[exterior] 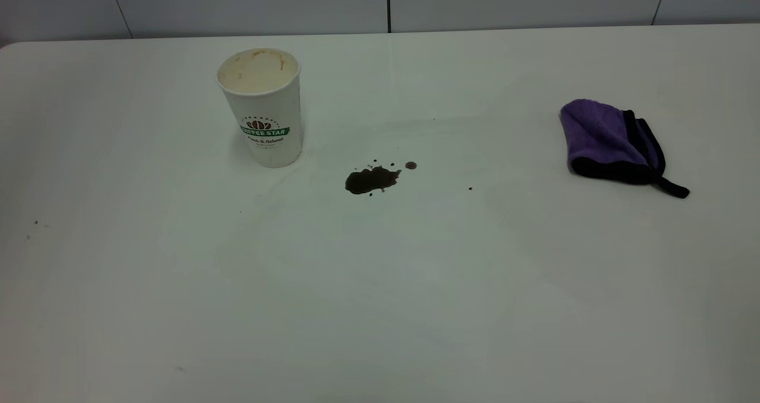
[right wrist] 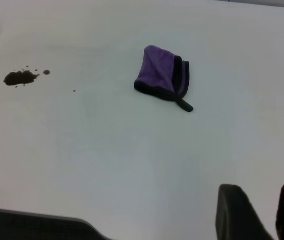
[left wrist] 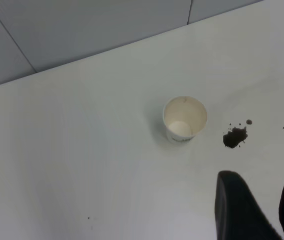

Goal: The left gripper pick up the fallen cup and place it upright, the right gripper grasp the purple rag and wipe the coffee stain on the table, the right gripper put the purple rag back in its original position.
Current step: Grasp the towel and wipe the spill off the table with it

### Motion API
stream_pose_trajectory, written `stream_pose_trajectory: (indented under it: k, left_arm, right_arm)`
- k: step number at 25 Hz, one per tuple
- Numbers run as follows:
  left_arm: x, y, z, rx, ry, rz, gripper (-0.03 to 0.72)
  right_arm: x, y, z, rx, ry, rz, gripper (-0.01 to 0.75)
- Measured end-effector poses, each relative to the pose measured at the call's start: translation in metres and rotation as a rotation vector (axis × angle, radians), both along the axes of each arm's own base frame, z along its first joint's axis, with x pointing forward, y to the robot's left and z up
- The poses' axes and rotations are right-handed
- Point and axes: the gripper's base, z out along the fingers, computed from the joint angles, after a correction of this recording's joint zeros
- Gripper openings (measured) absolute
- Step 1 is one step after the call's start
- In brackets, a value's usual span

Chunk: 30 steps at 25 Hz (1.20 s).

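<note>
The cup (exterior: 261, 106) stands upright at the back left of the table (exterior: 380, 296), with its mouth up and a cream stained inside. It also shows in the left wrist view (left wrist: 184, 117). The coffee stain (exterior: 371, 179) lies to the right of the cup, apart from it. The purple rag (exterior: 605, 139) lies folded at the far right, its black loop tail pointing right. Neither gripper shows in the exterior view. My left gripper (left wrist: 262, 182) is open and empty, well back from the cup. My right gripper (right wrist: 259, 195) is open and empty, well back from the rag (right wrist: 161, 75).
A lone dark speck (exterior: 469, 188) lies right of the stain. Grey wall panels (exterior: 386, 2) run behind the table's far edge. A dark band (right wrist: 31, 225) crosses one corner of the right wrist view.
</note>
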Motion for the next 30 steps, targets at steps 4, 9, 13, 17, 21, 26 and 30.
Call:
stream_pose_trajectory:
  k: [4, 9, 13, 17, 21, 26, 30]
  left_arm:
    - [-0.082, 0.011, -0.018, -0.001, -0.054, 0.005, 0.239]
    - [-0.164, 0.021, -0.08, -0.038, -0.081, 0.037, 0.239]
    - [-0.198, 0.026, -0.127, -0.091, -0.11, 0.134, 0.24]
    - [-0.215, 0.03, -0.167, -0.074, -0.134, 0.226, 0.24]
    - [-0.218, 0.034, -0.199, -0.034, -0.123, 0.281, 0.24]
    - [-0.215, 0.036, -0.221, -0.014, -0.097, 0.293, 0.24]
    - [-0.216, 0.036, -0.222, -0.008, -0.109, 0.297, 0.24]
  right_arm:
    - [0.0, 0.0, 0.0, 0.0, 0.0, 0.0, 0.238]
    - [0.0, 0.0, 0.0, 0.0, 0.0, 0.0, 0.238]
    - [0.0, 0.0, 0.0, 0.0, 0.0, 0.0, 0.238]
    - [0.0, 0.0, 0.0, 0.0, 0.0, 0.0, 0.238]
    - [0.0, 0.0, 0.0, 0.0, 0.0, 0.0, 0.238]
    - [0.0, 0.0, 0.0, 0.0, 0.0, 0.0, 0.238]
    - [0.0, 0.0, 0.0, 0.0, 0.0, 0.0, 0.238]
